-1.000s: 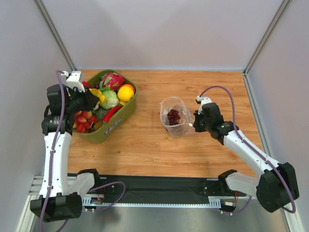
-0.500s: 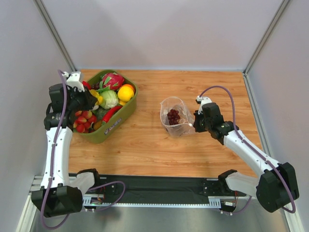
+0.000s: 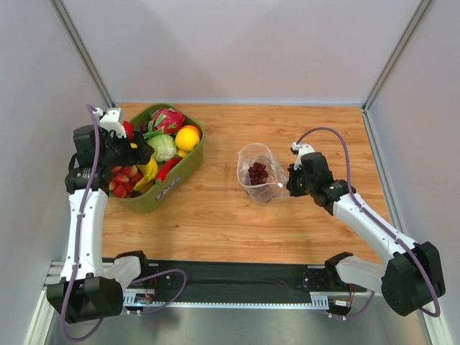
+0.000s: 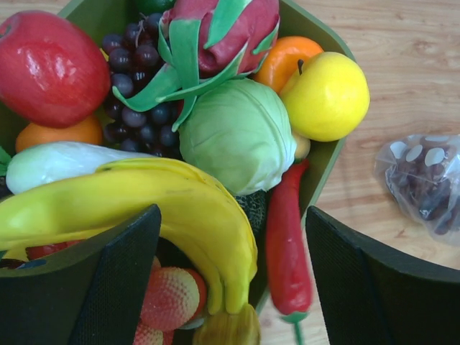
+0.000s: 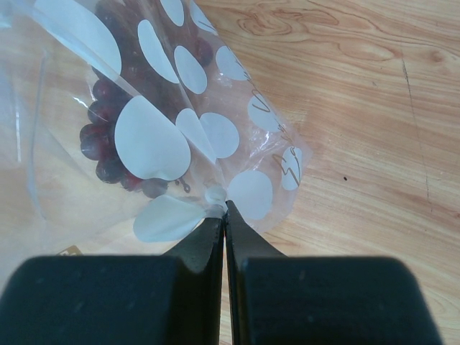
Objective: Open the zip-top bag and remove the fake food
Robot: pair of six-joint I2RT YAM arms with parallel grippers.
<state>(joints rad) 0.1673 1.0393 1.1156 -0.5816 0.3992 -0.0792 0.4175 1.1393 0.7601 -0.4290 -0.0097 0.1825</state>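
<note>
The zip-top bag (image 3: 257, 172) stands open-topped mid-table, clear with whitish dots, a dark purple grape bunch (image 3: 258, 173) inside. My right gripper (image 3: 289, 185) is shut on the bag's lower right edge; in the right wrist view its tips (image 5: 225, 215) pinch the plastic (image 5: 165, 108) beside the grapes (image 5: 108, 144). My left gripper (image 3: 135, 152) hangs open over the olive-green bin (image 3: 172, 188), nothing between its fingers (image 4: 233, 237). Below it a yellow banana (image 4: 144, 201) lies loose in the bin next to a red chili (image 4: 285, 244).
The bin's rim (image 4: 330, 154) also encloses a lemon (image 4: 327, 97), green cabbage (image 4: 237, 133), pink dragon fruit (image 4: 215, 29), a red round fruit (image 4: 50, 68) and dark grapes (image 4: 136, 108). White walls enclose the wooden table on three sides.
My left gripper has opened and the banana it carried now lies in the bin. The right gripper and the bag have barely shifted.
</note>
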